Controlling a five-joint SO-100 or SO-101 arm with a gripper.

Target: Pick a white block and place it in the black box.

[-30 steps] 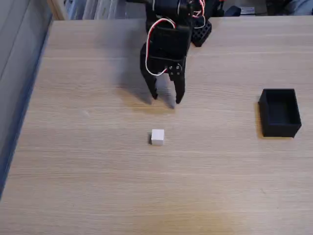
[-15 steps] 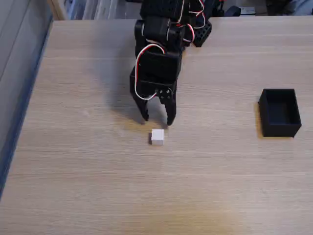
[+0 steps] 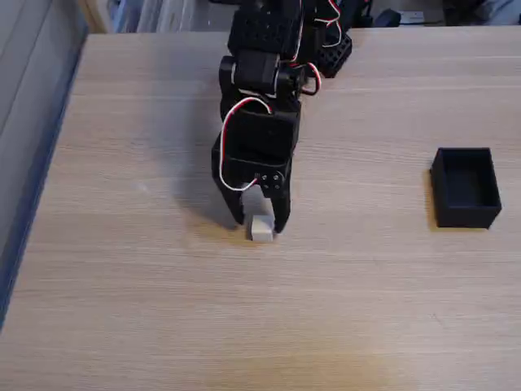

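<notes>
hand (image 3: 260,221) spread, fingers straddling the white block (image 3: 261,228), not pinching it; block sits on the surface (image 3: 146,293) between the fingertips. black box (image 3: 466,186) well off to the hand's right in fixed view

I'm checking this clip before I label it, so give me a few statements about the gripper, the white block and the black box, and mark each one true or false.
1. The white block lies on the table between the fingertips of the gripper. True.
2. The white block is already inside the black box. False: the box is empty and stands far to the right of the block in the fixed view.
3. The gripper's jaws are open around the block. True.
4. The black box is tipped on its side. False: it stands upright with its opening facing up.
5. The gripper is hovering over the black box. False: it is at the block, well left of the box.
</notes>
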